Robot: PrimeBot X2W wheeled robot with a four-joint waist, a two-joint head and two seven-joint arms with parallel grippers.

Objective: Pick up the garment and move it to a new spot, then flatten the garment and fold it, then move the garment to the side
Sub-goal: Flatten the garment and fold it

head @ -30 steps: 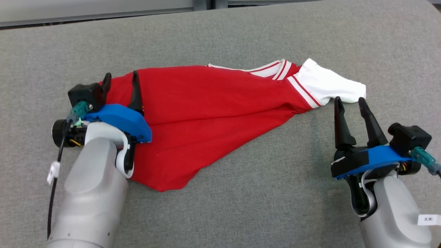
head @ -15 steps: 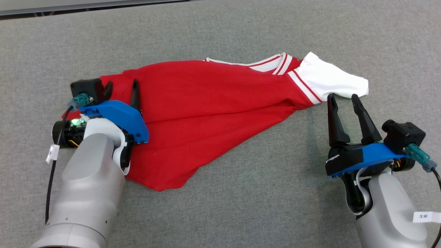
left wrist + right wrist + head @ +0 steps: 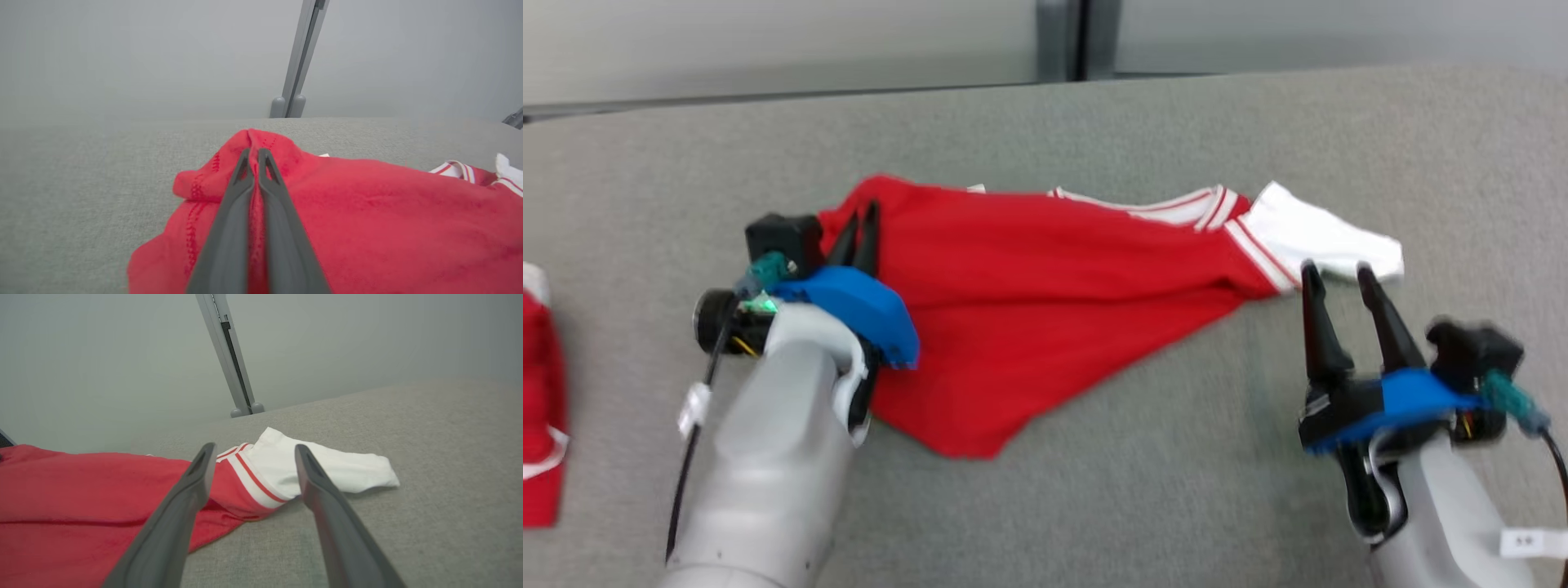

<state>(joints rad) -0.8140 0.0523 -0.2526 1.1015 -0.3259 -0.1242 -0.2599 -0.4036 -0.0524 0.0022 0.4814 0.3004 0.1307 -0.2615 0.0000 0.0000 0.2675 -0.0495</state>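
Observation:
A red garment (image 3: 1045,302) with a white, red-striped sleeve (image 3: 1319,241) lies spread across the grey cloth table (image 3: 1176,490). My left gripper (image 3: 859,220) is shut on the garment's left edge, and a ridge of red cloth (image 3: 255,196) bunches up between its fingers in the left wrist view. My right gripper (image 3: 1333,273) stands open just short of the white sleeve (image 3: 327,465), which lies past its spread fingertips, with nothing between them. The red body (image 3: 81,498) fills that view's lower left.
Another red and white cloth (image 3: 539,408) lies at the table's far left edge. A grey wall with an upright post (image 3: 1062,37) stands behind the table. Bare grey table stretches in front of the garment and to the right.
My left gripper has shut on the garment's left edge and bunched it up. The head camera has tilted up, shifting the whole picture down. The right gripper stays open near the sleeve.

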